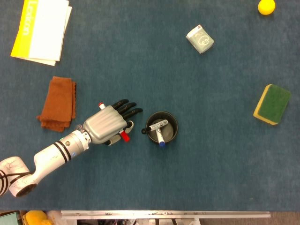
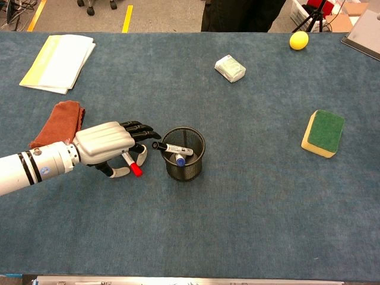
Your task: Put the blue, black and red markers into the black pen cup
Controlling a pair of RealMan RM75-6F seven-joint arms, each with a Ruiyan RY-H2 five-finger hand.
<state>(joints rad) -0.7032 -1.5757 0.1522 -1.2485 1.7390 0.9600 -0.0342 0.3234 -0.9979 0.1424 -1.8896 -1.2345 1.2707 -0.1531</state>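
The left hand [image 1: 107, 124] lies palm down at lower left of centre in the head view, its dark fingers [image 1: 127, 108] reaching toward the right. It covers the red marker [image 1: 123, 136]; only the red cap pokes out below the palm and a white tip above the knuckles. In the chest view the left hand [image 2: 107, 142] shows its thumb curled under, beside the red marker [image 2: 132, 165], but whether the hand really grips it or only rests over it cannot be told (the palm hides the contact). The right hand is in neither view.

Just right of the fingertips stands the black pen cup [image 1: 162, 127], a mesh cup [image 2: 183, 154] near the middle of the frame. Inside it lean the black marker [image 1: 156, 125] and the blue marker [image 1: 160, 140], both with caps sticking over the rim.

Further out on the blue worktop [image 1: 206, 178]: a rust-brown cloth [image 1: 58, 103] left of the hand, a yellow-and-white booklet [image 1: 41, 29] in the upper left corner, a small pale packet [image 1: 200, 39] at upper centre right, a yellow ball [image 1: 266, 6] in the upper right corner, and a green-and-yellow sponge [image 1: 272, 104] at the right edge.
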